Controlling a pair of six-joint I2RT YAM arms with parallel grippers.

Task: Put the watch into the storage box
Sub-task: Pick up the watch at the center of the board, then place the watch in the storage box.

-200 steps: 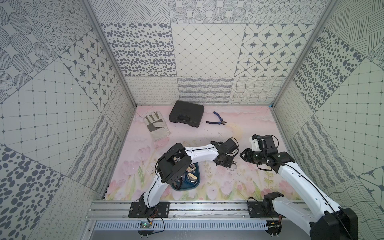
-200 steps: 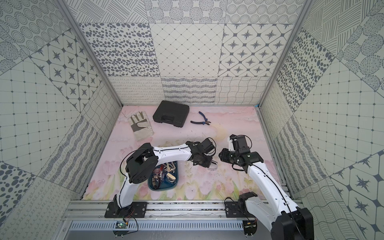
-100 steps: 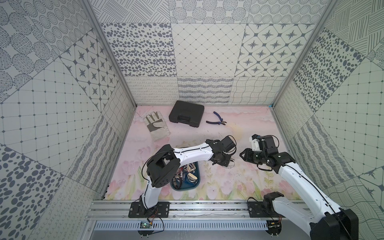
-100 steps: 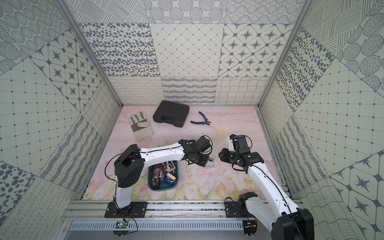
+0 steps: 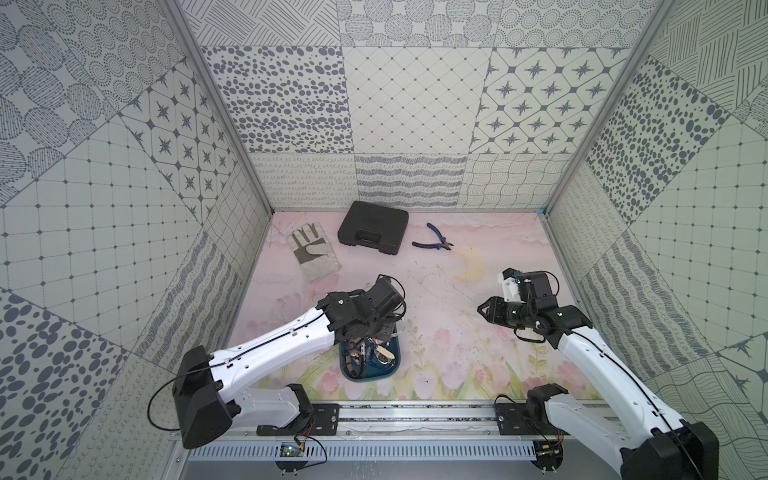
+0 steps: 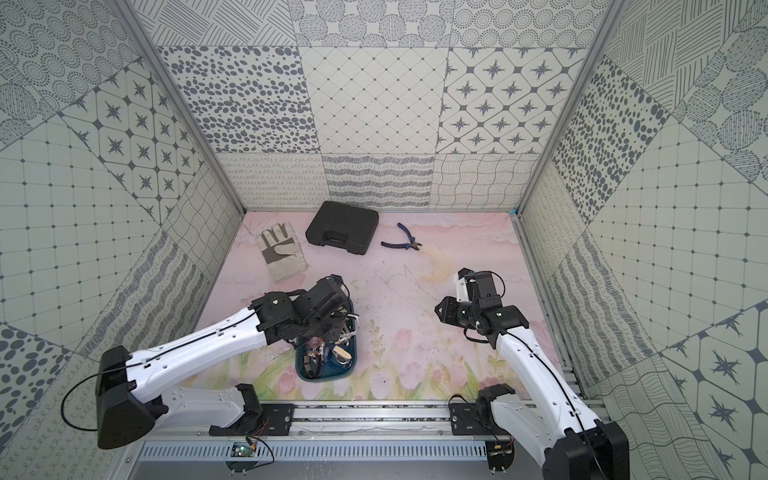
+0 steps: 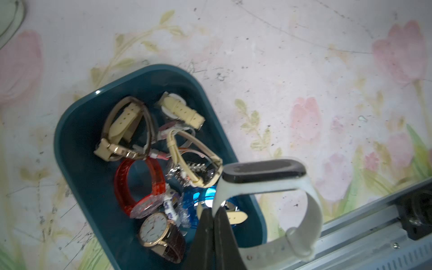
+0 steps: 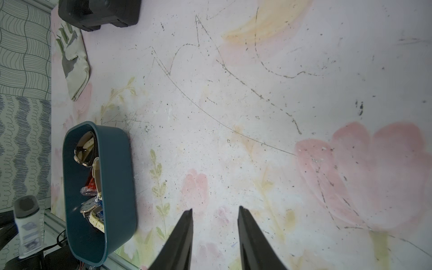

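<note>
The watch (image 7: 264, 170) has a white band and a long black face. My left gripper (image 7: 214, 210) is shut on its band and holds it hanging over one end of the storage box (image 7: 79, 149), a dark teal tray. Part of the band loop reaches past the box's rim. Several other watches lie in the box. In both top views the left wrist covers the box's (image 5: 397, 365) far end, and the white band (image 6: 353, 322) peeks out beside it. My right gripper (image 8: 215, 210) is open and empty above bare mat, well to the right of the box (image 8: 117, 187).
A black hard case (image 5: 372, 232), blue-handled pliers (image 5: 434, 243) and a work glove (image 5: 313, 253) lie along the back of the mat. The metal rail (image 5: 415, 415) runs along the front edge, just in front of the box.
My left arm has swung left from the mat's middle, carrying the watch to above the storage box. The right arm has not moved.
</note>
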